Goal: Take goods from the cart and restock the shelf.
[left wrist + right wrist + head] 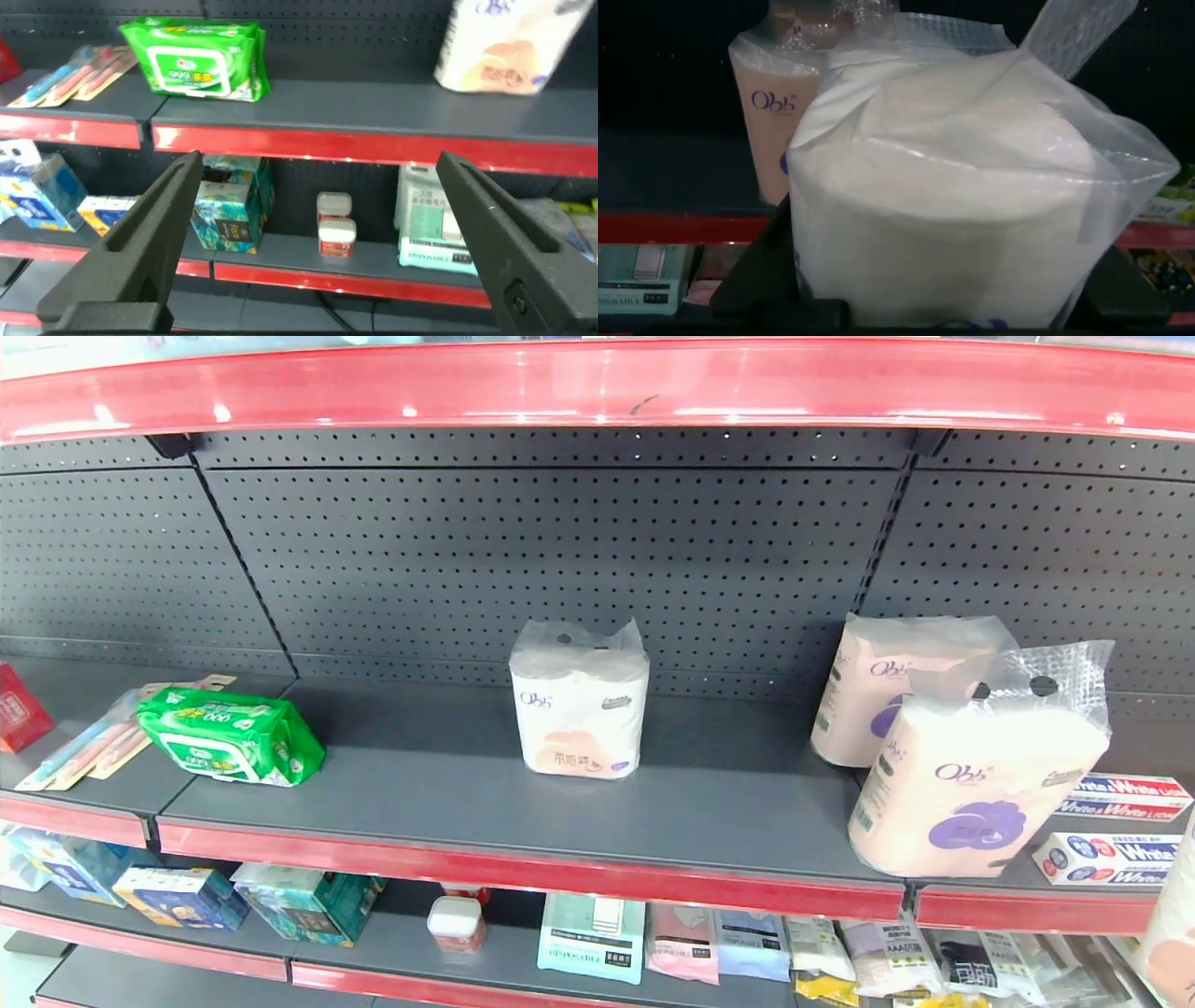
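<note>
The fingers of your right gripper (943,280) were closed on a white pack of paper rolls (952,177), one dark finger on each side of its clear wrap. This held pack was out in front of the grey shelf board (448,775), before its red front strip (523,870). Behind it a peach pack (775,121) stood on the board. I could not tell which of the board's two peach packs it was.

The fingers of your left gripper (318,163) stood wide apart. This gripper was also in front of the board and pointed toward the red strip and the goods under the board: teal boxes (229,210), two small jars (334,224) and a pale green packet (425,224).

On the board, a green pack of wet wipes (229,735) lay toward the left end, with toothbrush cards (93,742) just beside it. A small white pack of rolls (579,709) stood upright near the middle, well apart from the wipes. Toward the right end, the rear peach pack (878,691) stood near the perforated back wall (560,541) and the front peach pack (971,775) stood at the red strip. Two toothpaste boxes (1106,859) lay just beside the front pack.
</note>
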Controlling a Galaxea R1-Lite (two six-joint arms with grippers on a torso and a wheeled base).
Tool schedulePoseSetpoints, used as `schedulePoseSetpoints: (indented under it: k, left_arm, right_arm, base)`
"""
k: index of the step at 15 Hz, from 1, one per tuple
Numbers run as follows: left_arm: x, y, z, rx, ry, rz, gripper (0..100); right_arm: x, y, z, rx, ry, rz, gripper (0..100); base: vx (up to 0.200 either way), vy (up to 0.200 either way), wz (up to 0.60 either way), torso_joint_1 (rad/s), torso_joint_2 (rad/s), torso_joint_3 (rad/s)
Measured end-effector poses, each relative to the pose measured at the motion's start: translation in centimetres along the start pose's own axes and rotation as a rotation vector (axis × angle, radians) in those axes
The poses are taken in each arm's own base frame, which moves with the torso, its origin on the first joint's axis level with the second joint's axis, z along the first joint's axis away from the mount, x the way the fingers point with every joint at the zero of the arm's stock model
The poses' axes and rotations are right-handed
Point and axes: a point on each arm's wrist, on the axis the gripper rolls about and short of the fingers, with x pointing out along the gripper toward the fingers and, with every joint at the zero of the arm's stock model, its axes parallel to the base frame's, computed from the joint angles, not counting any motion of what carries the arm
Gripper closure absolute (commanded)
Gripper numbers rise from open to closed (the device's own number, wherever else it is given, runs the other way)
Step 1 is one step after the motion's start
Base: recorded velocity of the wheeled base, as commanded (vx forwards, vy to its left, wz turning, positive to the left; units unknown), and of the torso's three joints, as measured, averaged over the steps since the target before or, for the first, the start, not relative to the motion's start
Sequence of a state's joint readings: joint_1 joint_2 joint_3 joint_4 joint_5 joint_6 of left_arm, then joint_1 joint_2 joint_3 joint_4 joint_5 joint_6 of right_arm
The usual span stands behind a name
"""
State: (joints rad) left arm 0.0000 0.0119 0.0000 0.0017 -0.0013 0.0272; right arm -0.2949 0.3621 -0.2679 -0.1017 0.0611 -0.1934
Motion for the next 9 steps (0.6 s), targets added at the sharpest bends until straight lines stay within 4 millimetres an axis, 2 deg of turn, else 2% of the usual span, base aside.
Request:
schedulePoseSetpoints:
  k: [4,9]
  left_arm:
    - [0.27,-0.04,0.12,0.011,0.034,-0.069,0]
    - [0.42,-0.03,0.18,0.003,0.051,-0.100,0]
  right_arm:
    - [-1.07,0.16,-0.59,0.039,-0.012,-0.012,100]
    - [-1.24,0.05,-0.64,0.039,-0.007,-0.077,100]
  base:
    - [0.000,0.000,0.00,0.000,0.00,0.000]
    - [0.000,0.000,0.00,0.000,0.00,0.000]
